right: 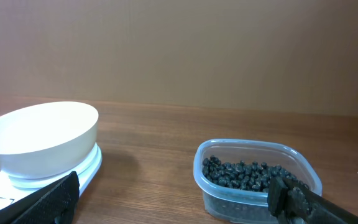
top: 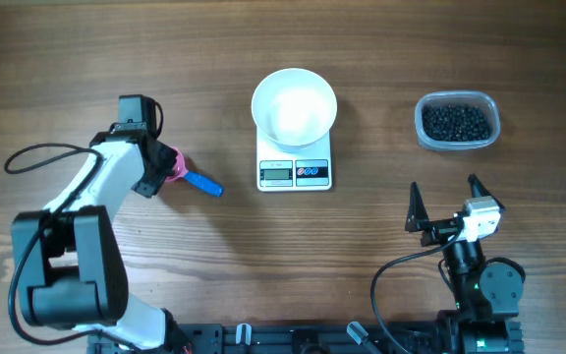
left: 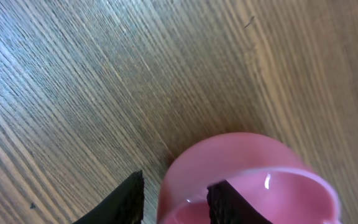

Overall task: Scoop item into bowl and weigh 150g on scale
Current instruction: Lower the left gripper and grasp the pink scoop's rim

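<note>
The white bowl [top: 294,103] sits on the white scale [top: 294,173] at the table's middle back, and looks empty. The item [top: 455,122], small black beads, fills a clear tub [top: 457,138] at the back right. My left gripper [top: 165,167] is down on a pink scoop [top: 175,164] with a blue handle. In the left wrist view the fingers straddle the scoop's [left: 247,162] rim, one inside the cup, one outside with a gap to the wall. My right gripper [top: 444,187] stands open in front of the tub [right: 257,186], holding nothing; bowl [right: 39,134] and item [right: 244,174] lie ahead of it.
The scoop's blue handle [top: 202,183] points right toward the scale. A black cable [top: 37,152] loops on the table left of the left arm. The scale's display and buttons face the front edge.
</note>
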Controlling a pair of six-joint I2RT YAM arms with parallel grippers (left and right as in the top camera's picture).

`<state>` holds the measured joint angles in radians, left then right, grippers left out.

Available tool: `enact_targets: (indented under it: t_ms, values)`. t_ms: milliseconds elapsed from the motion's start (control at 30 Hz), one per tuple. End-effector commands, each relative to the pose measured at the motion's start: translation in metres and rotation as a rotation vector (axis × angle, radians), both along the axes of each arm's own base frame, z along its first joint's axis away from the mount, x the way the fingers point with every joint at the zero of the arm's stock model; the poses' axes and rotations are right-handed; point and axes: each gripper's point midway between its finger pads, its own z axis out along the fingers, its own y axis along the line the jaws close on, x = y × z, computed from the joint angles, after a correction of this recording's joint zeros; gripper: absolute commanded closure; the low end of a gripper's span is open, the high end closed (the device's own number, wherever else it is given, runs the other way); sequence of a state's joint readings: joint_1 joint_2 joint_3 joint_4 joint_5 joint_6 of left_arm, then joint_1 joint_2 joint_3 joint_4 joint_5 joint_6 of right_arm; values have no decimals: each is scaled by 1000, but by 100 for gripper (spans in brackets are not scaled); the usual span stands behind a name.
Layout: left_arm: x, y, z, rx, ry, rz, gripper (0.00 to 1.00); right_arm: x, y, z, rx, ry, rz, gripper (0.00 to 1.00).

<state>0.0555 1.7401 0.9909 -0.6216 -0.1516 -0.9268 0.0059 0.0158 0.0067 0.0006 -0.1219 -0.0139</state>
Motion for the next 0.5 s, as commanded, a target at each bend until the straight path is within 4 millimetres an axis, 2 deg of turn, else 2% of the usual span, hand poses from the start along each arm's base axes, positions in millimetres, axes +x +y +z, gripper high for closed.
enact_targets:
  t_ms: [0, 200, 467]
  values:
    - [-4, 2, -10, -6, 25, 9, 66, 0, -2, 1, -12, -8, -13, 0]
    - [-3, 2, -9, -6, 19, 8, 76, 0, -2, 1, -12, -9, -13, 0]
    - [1, 2, -9, -5, 4, 8, 83, 0, -2, 1, -12, -9, -13, 1]
